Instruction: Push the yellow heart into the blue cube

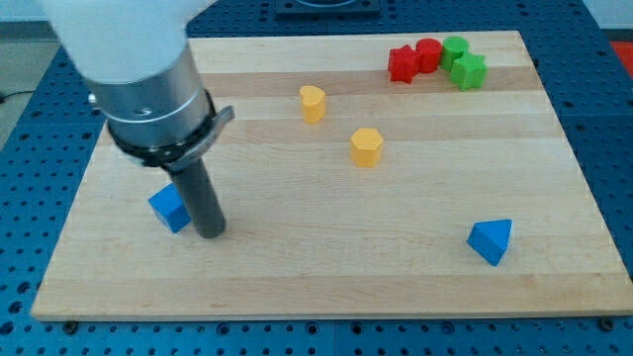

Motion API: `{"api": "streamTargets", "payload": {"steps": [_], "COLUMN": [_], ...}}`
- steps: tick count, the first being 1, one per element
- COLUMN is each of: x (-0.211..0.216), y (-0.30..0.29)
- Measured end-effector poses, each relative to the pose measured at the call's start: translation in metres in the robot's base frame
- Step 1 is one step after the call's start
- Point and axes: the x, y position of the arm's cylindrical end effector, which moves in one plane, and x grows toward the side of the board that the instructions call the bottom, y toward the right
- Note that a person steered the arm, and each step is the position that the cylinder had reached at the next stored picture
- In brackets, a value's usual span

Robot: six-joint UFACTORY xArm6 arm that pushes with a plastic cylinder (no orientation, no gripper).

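On the board (326,267), a pale wooden sheet over a blue perforated bench (20,297), the items run as follows, largest first.

Arm housing (138,69): white and grey cylinder at the view's upper left, above my tip, ringed by a dark clamp.

Rod (201,193): dark, upright, ending in my tip (211,235), which sits on the board at the view's lower left. It is a plain rod with no jaws, so nothing opens, closes or clamps; it holds nothing.

Blue cube (170,208): just beside my tip on its left in the view, touching the rod or nearly so; actual contact cannot be told.

Blue triangular block (492,240): well apart from my tip, far toward the view's right at about the same height in the view.

Yellow heart (313,103): well apart from my tip, up and to the view's right, and also well apart from the blue cube.

Yellow block (366,147): roughly hexagonal, up and right of my tip, just below and right of the heart, lying between the heart and the blue triangular block.

Red pair (414,58): a star-like block and a rounder one, touching, far up and right of my tip near the board's top edge.

Green pair (463,61): a round block and a star-like one, touching, directly right of the red pair and farthest from my tip.
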Motion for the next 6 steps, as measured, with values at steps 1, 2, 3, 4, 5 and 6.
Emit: {"api": "streamTargets", "payload": {"steps": [1, 2, 3, 4, 5, 6], "x": [-0.053, -0.1, -0.12, -0.157, -0.202, -0.186], "y": [0.016, 0.038, 0.106, 0.143, 0.141, 0.107]}}
